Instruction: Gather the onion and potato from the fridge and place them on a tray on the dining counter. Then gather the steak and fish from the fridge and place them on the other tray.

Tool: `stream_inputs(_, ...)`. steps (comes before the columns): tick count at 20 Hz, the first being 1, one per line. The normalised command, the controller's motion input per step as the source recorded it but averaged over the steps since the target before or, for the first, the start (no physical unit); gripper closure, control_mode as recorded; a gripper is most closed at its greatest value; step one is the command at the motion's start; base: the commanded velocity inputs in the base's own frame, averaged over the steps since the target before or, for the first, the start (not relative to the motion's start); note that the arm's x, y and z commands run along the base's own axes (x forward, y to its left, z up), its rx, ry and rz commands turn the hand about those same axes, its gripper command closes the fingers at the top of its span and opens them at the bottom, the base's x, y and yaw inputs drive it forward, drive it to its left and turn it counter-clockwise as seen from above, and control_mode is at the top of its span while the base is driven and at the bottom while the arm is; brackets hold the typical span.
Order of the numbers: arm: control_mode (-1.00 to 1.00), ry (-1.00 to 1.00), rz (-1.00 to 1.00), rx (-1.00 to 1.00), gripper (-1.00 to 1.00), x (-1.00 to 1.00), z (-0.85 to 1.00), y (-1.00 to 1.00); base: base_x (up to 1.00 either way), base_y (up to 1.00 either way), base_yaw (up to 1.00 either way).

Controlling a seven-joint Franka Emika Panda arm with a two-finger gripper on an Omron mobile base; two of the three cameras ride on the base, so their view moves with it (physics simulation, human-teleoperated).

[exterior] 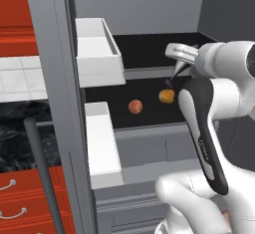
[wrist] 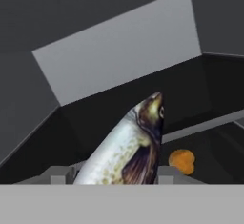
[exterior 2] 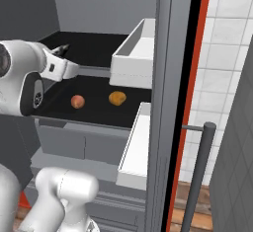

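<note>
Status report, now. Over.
Gripper inside fridge, jaws around fish. Two round orange items on shelf below. Nothing blocking.

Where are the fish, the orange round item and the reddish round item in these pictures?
fish [wrist: 127, 147]: hand view, middle of its silvery body.
orange round item [exterior: 167, 96]: left base view, its centre.
reddish round item [exterior 2: 77, 101]: right base view, its centre.

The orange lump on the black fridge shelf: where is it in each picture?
Left base view: orange lump right of centre, right of the reddish ball.
Right base view: left of centre, again right of the reddish ball.
Hand view: lower right, beside the fish.
Shared landmark: the black shelf beneath it.
</note>
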Motion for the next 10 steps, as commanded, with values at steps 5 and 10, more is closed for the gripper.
stream_inputs(5,-1.00,0.00,-0.03,0.00,1.00,-0.47,0.00,-0.22,0.00,0.00,0.00)
stream_inputs(10,-1.00,-0.01,0.00,0.00,1.00,-0.39,0.00,-0.13,0.00,0.00,0.00)
